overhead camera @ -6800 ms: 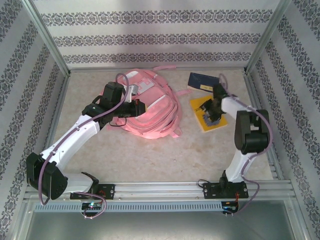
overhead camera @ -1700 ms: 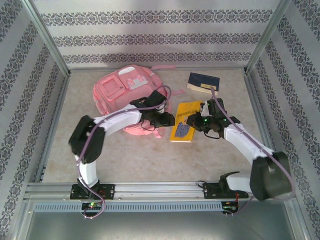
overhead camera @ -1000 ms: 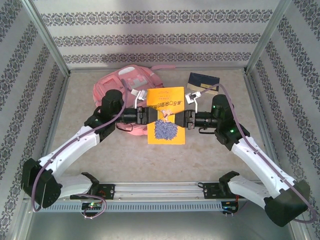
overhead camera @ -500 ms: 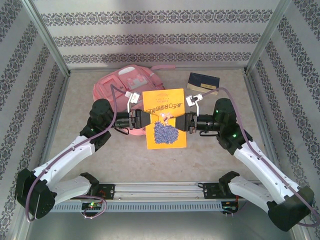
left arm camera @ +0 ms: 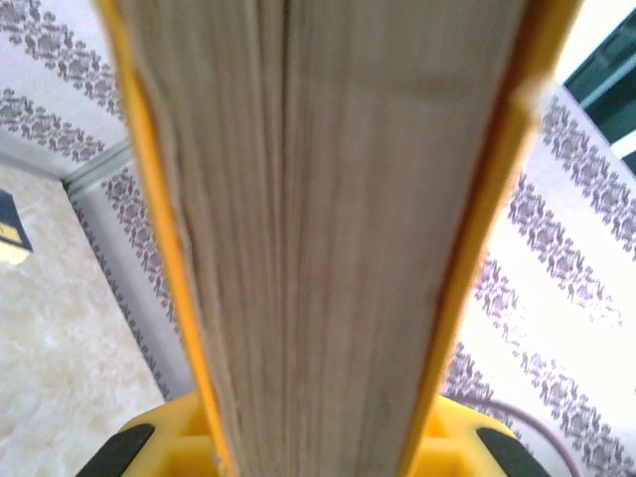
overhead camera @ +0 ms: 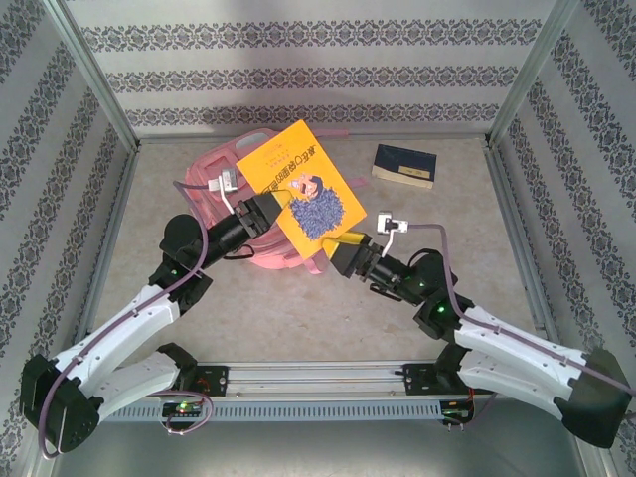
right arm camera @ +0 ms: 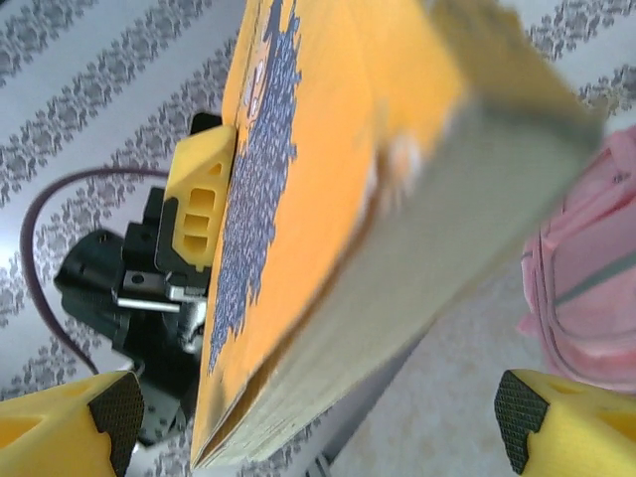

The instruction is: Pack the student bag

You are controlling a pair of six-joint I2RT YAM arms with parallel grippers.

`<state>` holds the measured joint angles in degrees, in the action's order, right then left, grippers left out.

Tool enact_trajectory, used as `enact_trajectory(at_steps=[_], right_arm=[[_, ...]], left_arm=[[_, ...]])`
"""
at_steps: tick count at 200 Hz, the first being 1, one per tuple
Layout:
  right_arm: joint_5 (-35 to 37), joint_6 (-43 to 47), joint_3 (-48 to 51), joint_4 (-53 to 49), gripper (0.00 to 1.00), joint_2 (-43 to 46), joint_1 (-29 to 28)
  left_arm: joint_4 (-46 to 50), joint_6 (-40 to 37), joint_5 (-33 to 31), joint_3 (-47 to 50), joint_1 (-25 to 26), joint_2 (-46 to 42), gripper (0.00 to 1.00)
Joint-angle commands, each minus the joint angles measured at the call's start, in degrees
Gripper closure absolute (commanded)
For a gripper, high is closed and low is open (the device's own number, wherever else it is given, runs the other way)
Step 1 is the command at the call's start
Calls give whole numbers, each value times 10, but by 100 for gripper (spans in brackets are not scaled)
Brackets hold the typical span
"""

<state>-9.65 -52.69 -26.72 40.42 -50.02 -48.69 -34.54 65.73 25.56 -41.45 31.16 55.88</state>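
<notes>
L gripper [overhead camera: 260,209] clamped on yellow book's [overhead camera: 303,184] edge, tilted above pink bag [overhead camera: 278,250] at back-left. R gripper [overhead camera: 343,253] has jaws apart at book's lower corner. Best: firm R grip, L lets go and opens bag, then slide book in spine-first.

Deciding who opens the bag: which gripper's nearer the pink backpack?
Left. The left gripper hangs over the backpack, clamping the yellow book; the right gripper sits off the backpack's right side.
</notes>
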Motion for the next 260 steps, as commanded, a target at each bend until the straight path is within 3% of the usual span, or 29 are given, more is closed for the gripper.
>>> enact_trajectory(at_steps=[1,32,55,89,105,123,131,143,165,204,245,260], right_arm=[[82,-27,-31,132,9,-49,-14],[108,-64,-58,232,24,-126,-15],[111,-70,-77,243,38,-154,-15],[130,-66,-66,239,83,-159,-14],[149,-60,-40,205,98,-131,-5],[166,-52,-15,88,100,-65,25],[170,-42,-13,-17,100,-24,43],[194,-28,-17,-176,100,40,71],[209,-1,7,-327,100,141,124],[101,6,58,-428,100,275,248],[-12,9,67,-434,100,286,308],[-48,26,60,-433,100,277,317]], left_arm=[[-112,30,-53,-1,17,2,100],[-113,26,-70,1,28,6,100],[-106,25,-78,4,32,5,100],[-57,18,-77,6,35,3,100],[44,-37,-68,-19,35,-2,80],[239,-147,-74,-87,34,7,47],[323,-186,-92,-119,32,19,36],[441,-233,-117,-170,18,46,28],[543,-297,-80,-238,-29,111,21],[702,-419,-81,-397,-60,268,18],[798,-518,-74,-526,-106,422,20],[823,-563,-38,-562,-119,477,24]])
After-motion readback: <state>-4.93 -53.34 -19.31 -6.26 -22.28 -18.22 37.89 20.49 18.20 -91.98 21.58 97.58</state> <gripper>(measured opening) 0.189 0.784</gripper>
